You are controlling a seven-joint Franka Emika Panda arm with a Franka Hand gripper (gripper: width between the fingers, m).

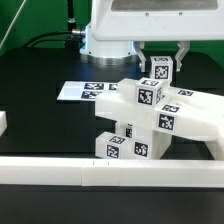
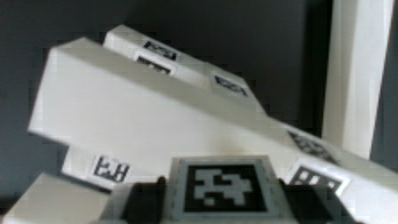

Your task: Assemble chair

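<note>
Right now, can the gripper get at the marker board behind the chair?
Probably not yet. The gripper is closed on the chair's top block, so it would have to let go first. The marker board lies flat on the table, its exterior-view left part bare, its right part hidden behind the chair.

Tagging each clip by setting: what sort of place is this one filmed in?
Most likely a robotics lab bench. A black table is edged by a low white rail, a marker board lies flat on it, and the gripper holds a small cube over a tag-covered white chair assembly.
</note>
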